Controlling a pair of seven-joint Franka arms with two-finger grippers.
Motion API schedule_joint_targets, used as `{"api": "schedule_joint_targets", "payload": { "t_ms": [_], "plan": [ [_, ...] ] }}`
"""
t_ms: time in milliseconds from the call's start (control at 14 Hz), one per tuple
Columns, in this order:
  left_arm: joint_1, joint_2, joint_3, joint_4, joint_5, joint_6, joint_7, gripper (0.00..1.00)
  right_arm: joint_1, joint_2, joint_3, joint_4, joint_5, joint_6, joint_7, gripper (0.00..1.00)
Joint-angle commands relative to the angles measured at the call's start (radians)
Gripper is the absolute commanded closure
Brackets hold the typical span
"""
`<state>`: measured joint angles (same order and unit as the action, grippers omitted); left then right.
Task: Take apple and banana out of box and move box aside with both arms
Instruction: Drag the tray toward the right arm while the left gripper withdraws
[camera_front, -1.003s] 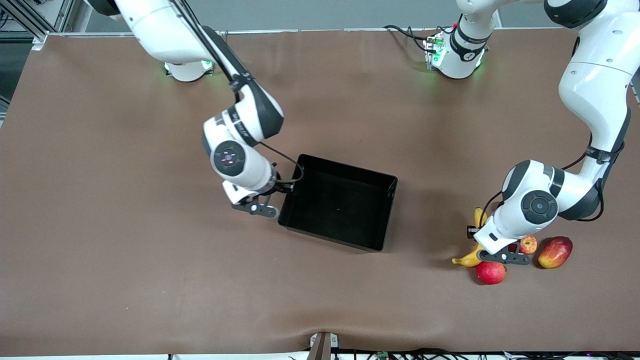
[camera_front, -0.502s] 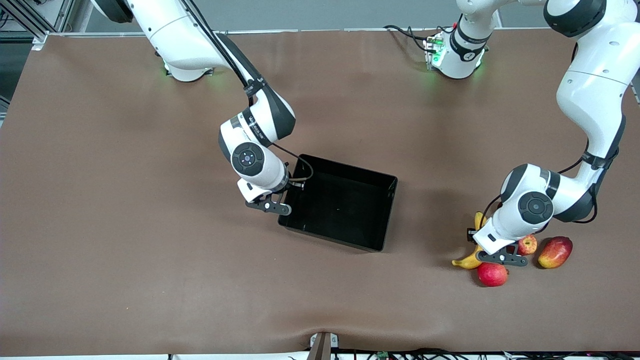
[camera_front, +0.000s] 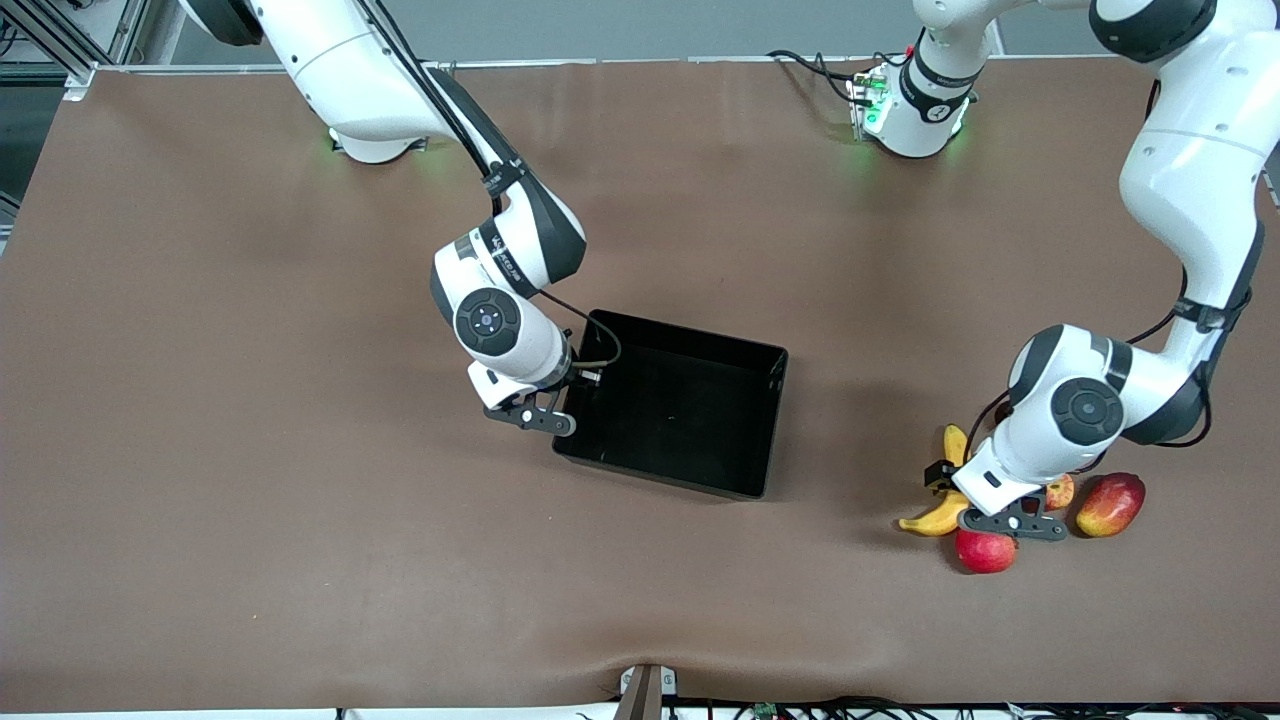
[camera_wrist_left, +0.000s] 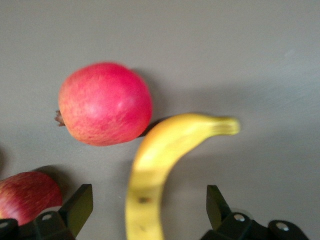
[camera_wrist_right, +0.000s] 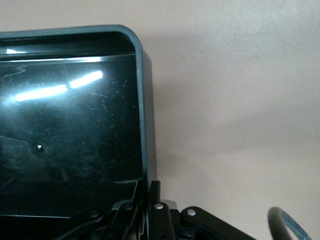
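Observation:
The black box (camera_front: 776, 420) sits mid-table. My right gripper (camera_front: 532, 415) is shut on the box's wall at the end toward the right arm; the right wrist view shows its fingers (camera_wrist_right: 155, 192) pinching that wall (camera_wrist_right: 145, 100). My left gripper (camera_front: 1010, 522) is open, low over the fruits. In the left wrist view its fingers (camera_wrist_left: 80, 207) straddle the yellow banana (camera_wrist_left: 150, 170) without touching it. The banana (camera_front: 935, 512) lies on the table. The small apple (camera_front: 1060, 490) sits beside the gripper and also shows in the left wrist view (camera_wrist_left: 25, 197).
A plain red round fruit (camera_front: 985, 550) lies nearer the front camera than the banana and shows in the left wrist view (camera_wrist_left: 105, 102). An oval red-yellow mango (camera_front: 1110, 503) lies beside the apple, toward the left arm's end.
My right gripper moved onto the box's wall and closed on it; the box has shifted slightly toward the right arm's end. My left gripper has shifted a little over the banana.

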<state>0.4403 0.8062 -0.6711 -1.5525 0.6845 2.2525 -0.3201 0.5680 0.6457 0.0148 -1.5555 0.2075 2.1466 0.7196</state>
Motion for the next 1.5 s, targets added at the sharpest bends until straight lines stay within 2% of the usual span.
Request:
{"api": "schedule_joint_targets", "payload": {
  "t_ms": [0, 215, 573, 788, 932, 1075, 1290, 1433],
  "plan": [
    [0.008, -0.112, -0.053, 0.009, -0.065, -0.115, -0.004, 0.00, -0.055, -0.060, 0.002, 0.000, -0.004, -0.089, -0.006, 1.00],
    [0.008, -0.232, -0.065, 0.012, -0.167, -0.215, -0.002, 0.00, -0.155, -0.127, 0.002, 0.002, -0.004, -0.229, -0.122, 1.00],
    [0.008, -0.416, -0.064, 0.015, -0.298, -0.356, 0.003, 0.00, -0.386, -0.234, 0.002, -0.003, -0.013, -0.405, -0.365, 1.00],
    [0.009, -0.478, -0.061, 0.086, -0.335, -0.482, 0.007, 0.00, -0.566, -0.242, 0.002, -0.015, -0.025, -0.494, -0.590, 1.00],
    [0.030, -0.504, -0.065, 0.129, -0.350, -0.528, 0.010, 0.00, -0.682, -0.238, 0.002, -0.052, -0.030, -0.456, -0.815, 1.00],
    [0.037, -0.551, -0.059, 0.137, -0.429, -0.583, 0.009, 0.00, -0.784, -0.232, 0.002, -0.107, -0.031, -0.386, -0.993, 1.00],
    [0.055, -0.623, -0.061, 0.135, -0.477, -0.639, 0.010, 0.00, -0.885, -0.232, 0.002, -0.237, -0.031, -0.199, -1.207, 1.00],
    [0.055, -0.657, -0.061, 0.134, -0.502, -0.680, 0.015, 0.00, -0.936, -0.221, 0.002, -0.271, -0.031, -0.125, -1.288, 1.00]
  ]
}}
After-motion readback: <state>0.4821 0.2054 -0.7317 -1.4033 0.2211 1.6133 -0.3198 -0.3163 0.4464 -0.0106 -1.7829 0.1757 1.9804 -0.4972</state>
